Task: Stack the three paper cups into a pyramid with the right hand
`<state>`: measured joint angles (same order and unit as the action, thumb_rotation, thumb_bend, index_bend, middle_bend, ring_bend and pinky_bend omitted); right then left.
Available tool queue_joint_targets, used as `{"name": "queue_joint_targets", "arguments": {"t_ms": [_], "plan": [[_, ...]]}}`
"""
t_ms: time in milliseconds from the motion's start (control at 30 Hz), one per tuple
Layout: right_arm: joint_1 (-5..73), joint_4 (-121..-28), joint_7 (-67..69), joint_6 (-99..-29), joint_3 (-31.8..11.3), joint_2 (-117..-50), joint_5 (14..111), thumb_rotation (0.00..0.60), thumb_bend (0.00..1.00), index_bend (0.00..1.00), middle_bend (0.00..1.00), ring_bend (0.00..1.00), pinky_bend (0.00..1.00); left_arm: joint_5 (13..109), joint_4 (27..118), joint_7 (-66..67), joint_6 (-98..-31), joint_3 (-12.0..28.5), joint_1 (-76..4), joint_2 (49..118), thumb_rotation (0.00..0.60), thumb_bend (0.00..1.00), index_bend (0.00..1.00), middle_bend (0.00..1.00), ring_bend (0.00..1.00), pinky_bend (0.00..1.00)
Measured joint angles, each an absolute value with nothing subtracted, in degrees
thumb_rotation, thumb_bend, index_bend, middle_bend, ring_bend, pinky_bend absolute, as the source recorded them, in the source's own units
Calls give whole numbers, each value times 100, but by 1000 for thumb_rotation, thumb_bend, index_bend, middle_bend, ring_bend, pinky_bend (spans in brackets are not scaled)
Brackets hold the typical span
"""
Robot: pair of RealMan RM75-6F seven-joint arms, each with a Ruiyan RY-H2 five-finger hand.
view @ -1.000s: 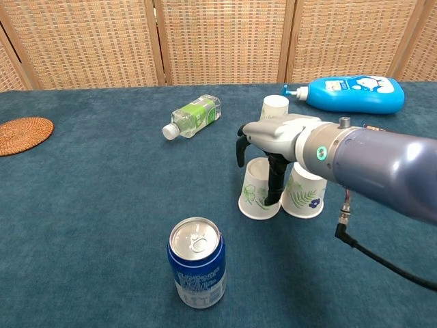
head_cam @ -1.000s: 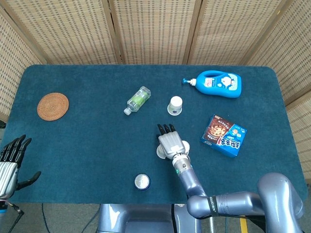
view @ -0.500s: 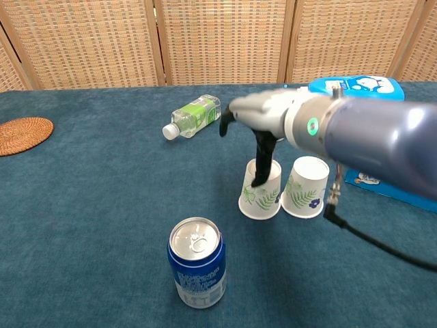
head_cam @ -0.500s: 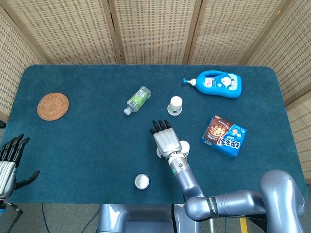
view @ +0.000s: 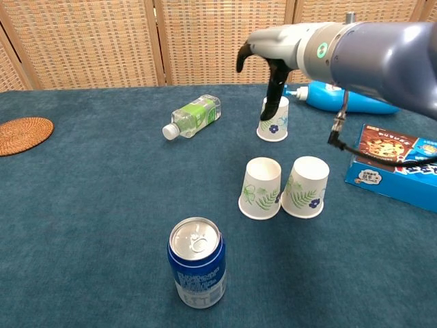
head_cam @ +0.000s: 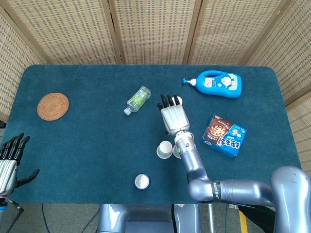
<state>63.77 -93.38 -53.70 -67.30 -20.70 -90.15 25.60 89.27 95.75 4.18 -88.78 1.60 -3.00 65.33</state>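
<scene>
The right hand (view: 273, 65), fingers spread and grasping nothing, is hovering directly above the upside-down blue-flowered white paper cup (view: 273, 120), beyond the leaf-printed cup pair (view: 283, 188).

Two cups (view: 283, 188) touching — third cup (view: 273, 120) behind them.

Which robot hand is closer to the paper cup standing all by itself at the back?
The right hand. It hovers right over the lone paper cup, fingers still well above it. The left hand stays far off at the table's near left edge.
</scene>
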Motion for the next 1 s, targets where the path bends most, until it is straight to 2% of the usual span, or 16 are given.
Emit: {"name": "queue_joint_targets", "arguments": {"t_ms": [300, 533, 1000], "plan": [[6474, -7412, -4802, -5633, -2168, -9197, 2270, 600, 118, 212, 0, 0, 74, 8703, 9498, 599, -8824, 274, -337, 6624, 600, 236, 0, 0, 0, 64], [6615, -5956, -4397, -4690, -2106, -9616, 2227, 600, 118, 212, 0, 0, 74, 8648, 9438, 658, -8803, 304, -358, 6687, 600, 237, 0, 0, 0, 64], [6926, -4270, -3808, -3654, -2073, -10385, 2424, 600, 118, 216, 0, 0, 74, 8626, 9404, 665, -8800, 295, -357, 6723, 600, 236, 0, 0, 0, 64]]}}
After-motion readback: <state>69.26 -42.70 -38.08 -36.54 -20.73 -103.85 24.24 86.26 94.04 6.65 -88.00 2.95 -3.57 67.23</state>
